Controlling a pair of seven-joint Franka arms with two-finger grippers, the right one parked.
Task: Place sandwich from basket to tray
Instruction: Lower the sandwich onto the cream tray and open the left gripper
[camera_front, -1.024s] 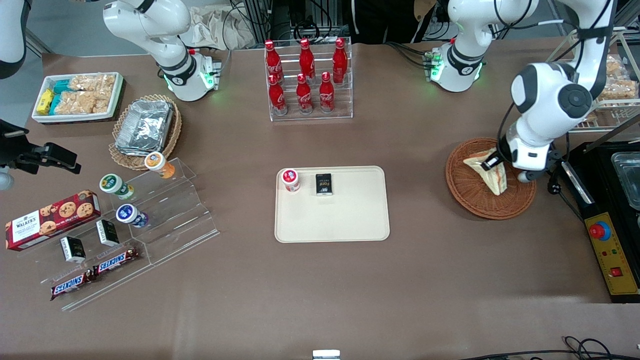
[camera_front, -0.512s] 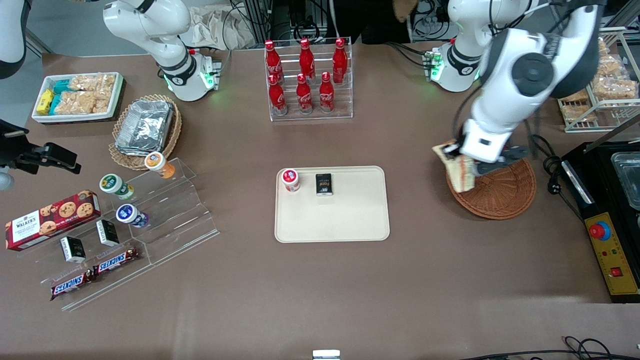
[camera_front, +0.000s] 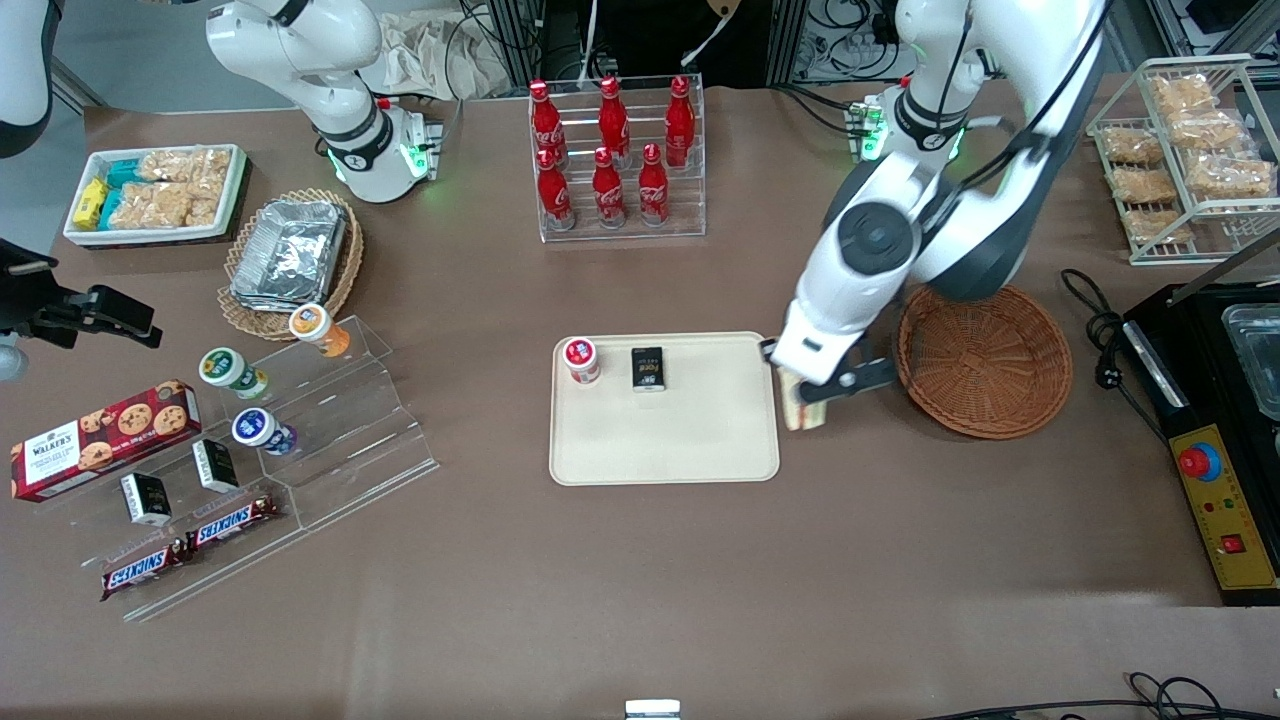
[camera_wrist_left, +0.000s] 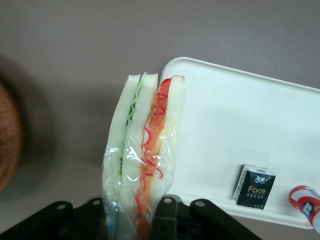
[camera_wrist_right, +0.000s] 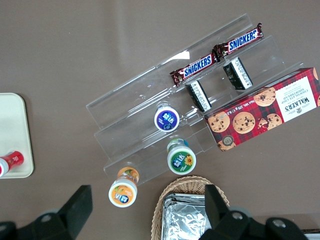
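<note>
Clamped on the sandwich (camera_wrist_left: 142, 160) by its lower end, the gripper (camera_front: 815, 392) carries it cut edge outward between basket (camera_front: 985, 360) and tray (camera_front: 700, 450), right at the tray's rim, ready for setting down.

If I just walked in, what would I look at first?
Probably the big white robot arm, whose gripper holds the sandwich in the air at the edge of the tray nearest the basket, which has nothing in it. Next, the bright red cola bottles in their clear rack, farther from the front camera than the tray.
</note>
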